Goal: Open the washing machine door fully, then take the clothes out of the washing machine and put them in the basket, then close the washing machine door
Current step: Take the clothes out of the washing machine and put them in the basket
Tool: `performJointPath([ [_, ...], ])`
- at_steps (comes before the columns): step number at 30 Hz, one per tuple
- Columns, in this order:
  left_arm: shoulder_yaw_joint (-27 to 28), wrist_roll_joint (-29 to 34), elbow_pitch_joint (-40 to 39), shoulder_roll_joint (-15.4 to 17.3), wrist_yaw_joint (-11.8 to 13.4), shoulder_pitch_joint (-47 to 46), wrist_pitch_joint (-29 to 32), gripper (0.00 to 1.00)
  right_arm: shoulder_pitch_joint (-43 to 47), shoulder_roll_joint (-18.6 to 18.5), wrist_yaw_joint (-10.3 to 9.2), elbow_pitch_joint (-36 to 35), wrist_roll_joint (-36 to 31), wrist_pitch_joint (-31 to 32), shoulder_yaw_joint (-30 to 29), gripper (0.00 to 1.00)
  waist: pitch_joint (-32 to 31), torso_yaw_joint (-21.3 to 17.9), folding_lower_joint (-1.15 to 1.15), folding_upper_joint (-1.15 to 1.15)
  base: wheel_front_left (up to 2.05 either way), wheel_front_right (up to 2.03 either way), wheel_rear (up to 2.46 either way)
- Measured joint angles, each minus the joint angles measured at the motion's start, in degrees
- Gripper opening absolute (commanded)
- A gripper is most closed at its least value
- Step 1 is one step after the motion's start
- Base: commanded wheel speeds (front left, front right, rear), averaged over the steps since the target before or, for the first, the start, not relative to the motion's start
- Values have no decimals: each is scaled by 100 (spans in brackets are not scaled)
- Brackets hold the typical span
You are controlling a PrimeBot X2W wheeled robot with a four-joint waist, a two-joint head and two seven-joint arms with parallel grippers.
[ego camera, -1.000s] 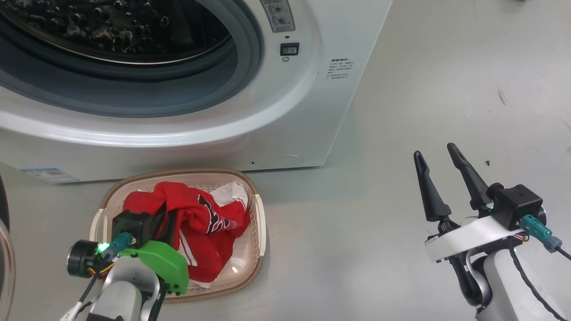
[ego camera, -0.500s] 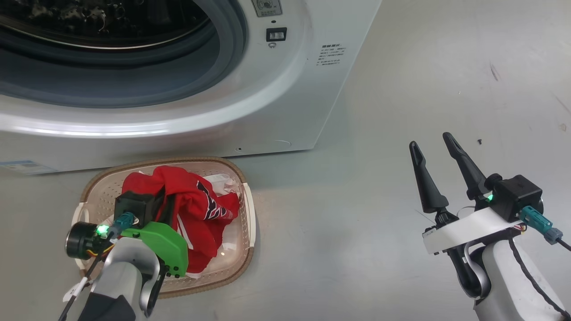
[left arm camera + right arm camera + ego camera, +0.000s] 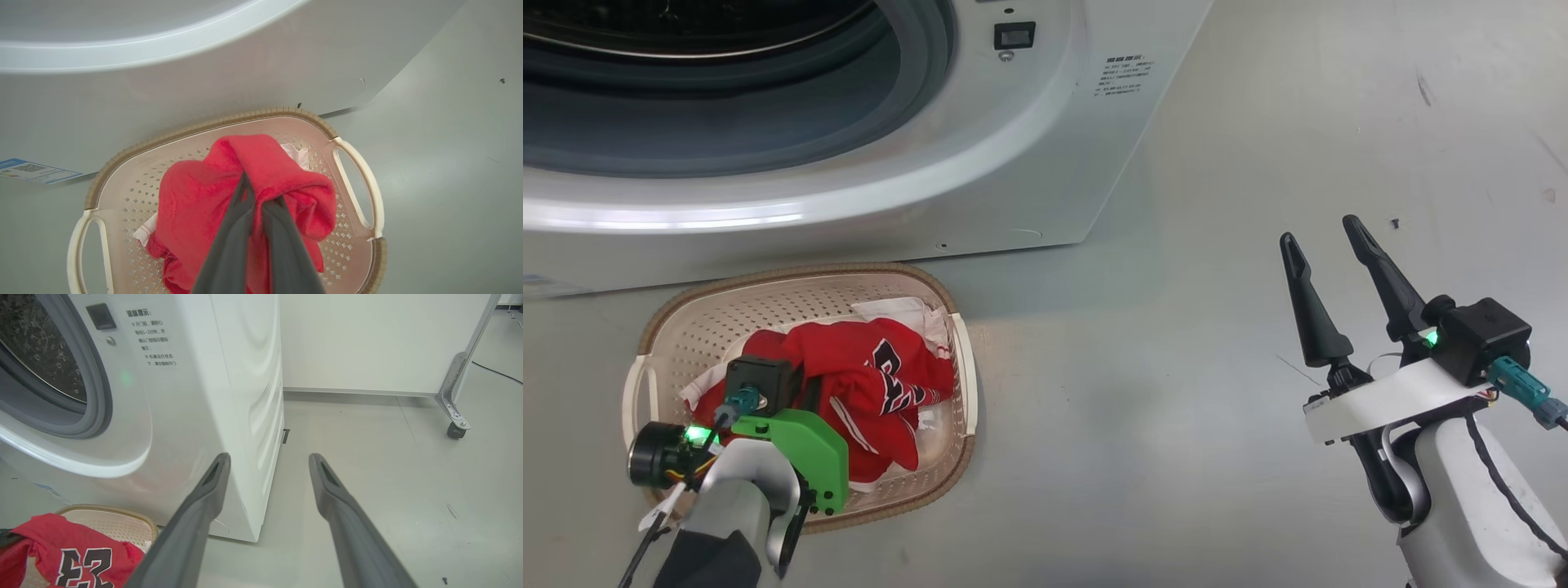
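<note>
The cream basket (image 3: 792, 274) stands on the floor just in front of the white washing machine (image 3: 1013, 163). Red clothes (image 3: 866, 367) lie bunched inside it over a white piece (image 3: 898, 312), with the number 23 on the jersey (image 3: 81, 559). In the left wrist view my left gripper (image 3: 259, 196) is shut on a fold of the red clothes (image 3: 196, 192) above the basket (image 3: 245, 116). My right gripper (image 3: 1325, 237) hangs open over bare floor to the right, holding nothing. The machine's grey gasket (image 3: 768, 139) rings the open drum. The washing machine door is out of view.
Grey floor stretches right of the machine (image 3: 184, 396) and around my right gripper (image 3: 269, 457). A white panel on a metal leg with a caster (image 3: 455, 430) stands at the back right. A small dark screw (image 3: 1394, 222) lies on the floor.
The head camera has tipped down, so the machine sits higher in view. My left gripper has sunk lower into the basket with the red clothes. The right gripper stays open.
</note>
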Motion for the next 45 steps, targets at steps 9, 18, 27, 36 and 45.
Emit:
performJointPath([
  [9,77,14,543,16,68,-345,-8,0,-77,-130,0,-33,0,0,-88,100,237,-21,0,0,0,0,0],
  [18,377,-125,1228,8,242,-500,-27,0,-130,-156,0,-57,-1,0,-101,100,360,-1,0,0,0,0,0],
  [27,426,-167,1594,-16,259,-665,-137,0,-130,-169,0,-57,-1,0,-88,100,390,6,0,0,0,0,0],
  [36,450,-240,1915,-48,353,-805,-346,100,-177,-168,0,-48,-1,0,-81,100,358,28,0,0,0,0,0],
  [45,425,-255,2111,-127,292,-855,-721,100,-179,-133,0,15,-1,0,-93,100,141,114,0,0,0,0,0],
])
